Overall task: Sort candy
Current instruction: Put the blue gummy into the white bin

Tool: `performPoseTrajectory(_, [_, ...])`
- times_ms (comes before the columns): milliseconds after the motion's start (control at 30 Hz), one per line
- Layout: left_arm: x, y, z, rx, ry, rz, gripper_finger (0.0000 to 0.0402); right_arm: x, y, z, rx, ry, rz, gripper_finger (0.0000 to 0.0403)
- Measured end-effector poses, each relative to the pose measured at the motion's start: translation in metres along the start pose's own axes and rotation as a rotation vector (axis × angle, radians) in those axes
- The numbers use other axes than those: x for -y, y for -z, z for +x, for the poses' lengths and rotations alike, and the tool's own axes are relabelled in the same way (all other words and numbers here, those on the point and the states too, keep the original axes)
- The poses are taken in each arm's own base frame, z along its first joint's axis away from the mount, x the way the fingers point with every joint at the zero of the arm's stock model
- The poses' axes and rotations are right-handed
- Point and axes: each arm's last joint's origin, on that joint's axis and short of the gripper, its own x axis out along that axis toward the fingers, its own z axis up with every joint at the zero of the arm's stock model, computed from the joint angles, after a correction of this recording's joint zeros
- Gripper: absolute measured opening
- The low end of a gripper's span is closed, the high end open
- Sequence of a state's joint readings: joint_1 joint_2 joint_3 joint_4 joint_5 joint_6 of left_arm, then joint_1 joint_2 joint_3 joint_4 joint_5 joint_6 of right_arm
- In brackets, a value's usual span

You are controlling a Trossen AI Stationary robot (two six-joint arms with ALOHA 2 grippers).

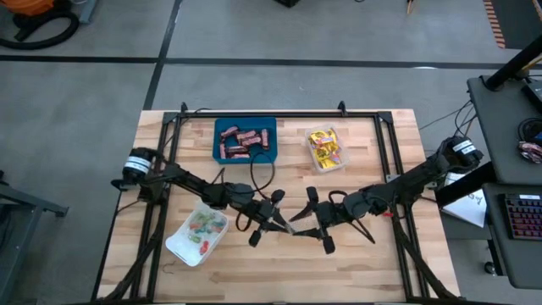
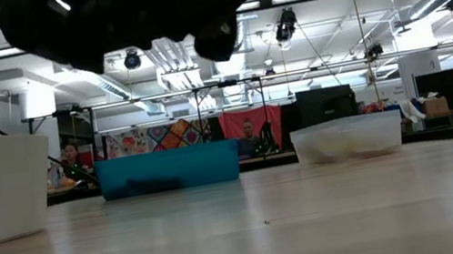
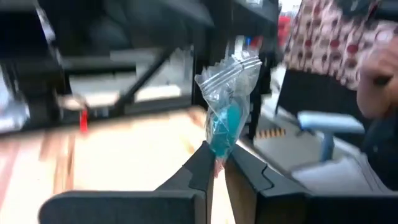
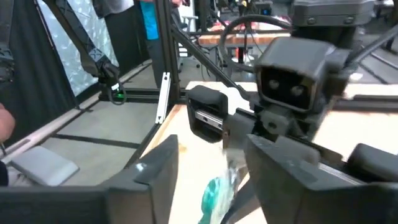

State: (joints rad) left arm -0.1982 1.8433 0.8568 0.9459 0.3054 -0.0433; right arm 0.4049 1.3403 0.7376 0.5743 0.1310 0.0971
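A tiny teal-blue sweet in a clear crinkled wrapper (image 3: 227, 115) hangs in the air over the middle of the table (image 1: 292, 227). My left gripper (image 3: 216, 163) is shut on it and reaches in from the table's left (image 1: 284, 222). My right gripper (image 4: 214, 171) faces it from the right (image 1: 306, 222). It is open, with one finger on either side of the sweet (image 4: 217, 193) and a gap to each. The rest of the candy lies in three trays. My left gripper pinches the wrapper's near end (image 3: 217, 149) between its two fingertips. The fingers lie about level and come from the table's left. The sweet sticks out beyond the fingertips toward my right gripper, lifted clear of the table.
At the back stand a blue tray (image 1: 222, 127) with brown-red bars and a clear tray (image 1: 339, 161) with yellow packets. A white tray (image 1: 179, 247) with pastel sweets sits at the near left. A black frame (image 1: 279, 113) rims the table. People show in the room beyond.
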Motion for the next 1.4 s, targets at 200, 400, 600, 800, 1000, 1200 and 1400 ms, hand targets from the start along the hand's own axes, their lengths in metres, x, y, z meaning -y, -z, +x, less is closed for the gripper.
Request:
performPoseTrajectory(200, [0.007, -0.009, -0.021, -0.288, -0.027, -0.135, 0.0002, 0.002, -0.005, -0.012, -0.063, 0.035, 0.043, 0.0218])
performPoseTrajectory(400, [0.028, -0.033, -0.066, -0.713, -0.186, -0.388, 0.0001, 0.005, -0.003, -0.016, -0.102, 0.117, 0.038, 0.0228])
performPoseTrajectory(600, [0.055, -0.055, -0.109, -1.03, -0.412, -0.524, 0.0001, 0.008, -0.001, -0.015, -0.123, 0.133, 0.035, 0.0228])
performPoseTrajectory(800, [0.063, -0.048, -0.144, -1.281, -0.612, -0.673, 0.0001, 0.009, -0.001, -0.015, -0.126, 0.136, 0.034, 0.0228])
performPoseTrajectory(1000, [0.065, -0.037, -0.154, -1.377, -0.653, -0.728, 0.0001, 0.009, 0.0, -0.015, -0.127, 0.137, 0.035, 0.0228])
performPoseTrajectory(1200, [0.066, -0.034, -0.155, -1.389, -0.653, -0.729, 0.0001, 0.009, 0.0, -0.015, -0.127, 0.137, 0.035, 0.0228])
performPoseTrajectory(1400, [0.066, -0.034, -0.155, -1.395, -0.636, -0.744, 0.0024, 0.009, 0.0, -0.015, -0.127, 0.137, 0.035, 0.0228])
